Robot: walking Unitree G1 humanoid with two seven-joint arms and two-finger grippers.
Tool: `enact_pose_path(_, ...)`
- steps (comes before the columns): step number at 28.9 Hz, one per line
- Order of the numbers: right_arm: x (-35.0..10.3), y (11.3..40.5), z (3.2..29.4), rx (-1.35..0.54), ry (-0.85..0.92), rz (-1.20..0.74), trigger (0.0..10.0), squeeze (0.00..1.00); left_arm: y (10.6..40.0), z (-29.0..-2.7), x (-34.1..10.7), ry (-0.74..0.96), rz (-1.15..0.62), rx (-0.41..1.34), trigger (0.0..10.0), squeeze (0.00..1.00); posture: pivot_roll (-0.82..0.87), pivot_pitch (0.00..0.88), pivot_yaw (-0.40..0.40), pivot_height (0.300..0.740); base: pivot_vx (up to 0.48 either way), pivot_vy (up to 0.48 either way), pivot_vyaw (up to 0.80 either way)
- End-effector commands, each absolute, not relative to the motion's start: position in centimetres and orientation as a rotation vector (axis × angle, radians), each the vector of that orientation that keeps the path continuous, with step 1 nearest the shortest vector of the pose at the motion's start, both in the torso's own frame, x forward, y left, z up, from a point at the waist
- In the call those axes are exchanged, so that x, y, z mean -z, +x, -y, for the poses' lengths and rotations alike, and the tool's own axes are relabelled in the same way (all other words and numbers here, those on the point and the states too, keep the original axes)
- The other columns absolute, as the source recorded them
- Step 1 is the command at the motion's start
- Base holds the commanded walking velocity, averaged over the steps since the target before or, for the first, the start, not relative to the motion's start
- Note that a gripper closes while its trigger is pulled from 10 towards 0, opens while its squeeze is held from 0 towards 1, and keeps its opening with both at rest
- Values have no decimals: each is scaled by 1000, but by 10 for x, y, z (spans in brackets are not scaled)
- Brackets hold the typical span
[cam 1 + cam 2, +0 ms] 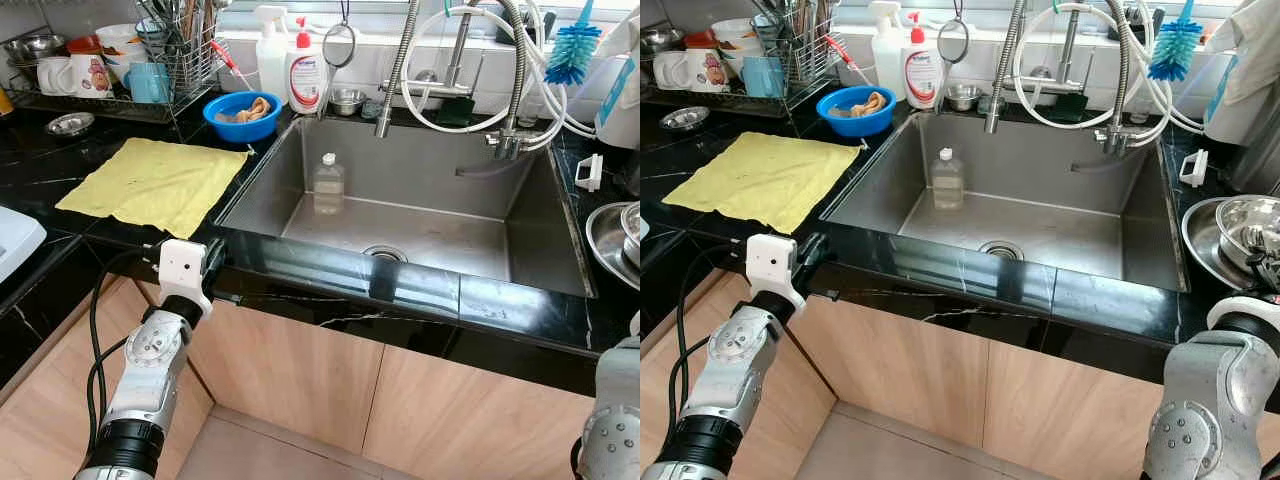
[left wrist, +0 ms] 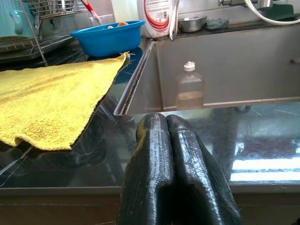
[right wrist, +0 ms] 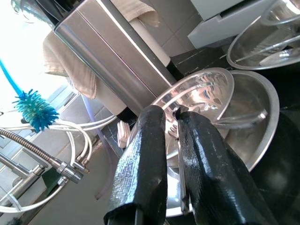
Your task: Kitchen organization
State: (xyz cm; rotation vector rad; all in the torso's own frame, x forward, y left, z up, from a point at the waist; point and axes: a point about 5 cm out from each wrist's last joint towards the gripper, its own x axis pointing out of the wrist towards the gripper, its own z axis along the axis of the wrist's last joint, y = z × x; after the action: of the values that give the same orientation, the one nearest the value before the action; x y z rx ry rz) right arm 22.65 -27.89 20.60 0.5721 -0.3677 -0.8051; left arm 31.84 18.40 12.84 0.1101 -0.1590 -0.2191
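sink (image 1: 420, 235) basin mostly open, only bottle (image 1: 328, 185) at far left; faucet hoses (image 1: 470, 70) crowd far rim; yellow cloth (image 1: 155, 183) covers left tabletop (image 1: 40, 160)

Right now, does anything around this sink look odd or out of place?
Yes: a clear plastic bottle stands upright inside the sink basin, against its back wall, while the other bottles stand on the ledge behind.

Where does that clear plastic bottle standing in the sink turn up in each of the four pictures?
Left eye view: bottle upright at the sink's back left.
Right eye view: same spot, left of centre.
Left wrist view: just above the left hand, past the counter edge.
Right wrist view: I can't find it.
Shared landmark: the blue bowl beyond the sink's back left corner.
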Motion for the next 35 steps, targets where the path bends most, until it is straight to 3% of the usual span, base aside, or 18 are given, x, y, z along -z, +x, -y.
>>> enact_pose_path(1,-217,223,282,808,584,426,10000,0,319,-187,-129,122,158,212,10000,0,-36,0,43,740,0,0,0)
enact_pose_path(12,-229,214,297,864,577,510,10000,0,319,-187,-129,124,157,216,10000,0,-36,0,46,740,0,0,0)
enact_pose_path(27,-218,207,311,954,567,469,10000,0,319,-188,-129,127,157,217,10000,0,-35,0,49,740,0,0,0)
enact_pose_path(31,-225,215,304,861,559,487,10000,0,319,-187,-129,128,159,217,10000,0,-36,0,51,740,0,0,0)
enact_pose_path(35,-237,231,278,658,417,461,10000,0,319,-187,-129,129,159,220,10000,0,-36,0,50,740,0,0,0)
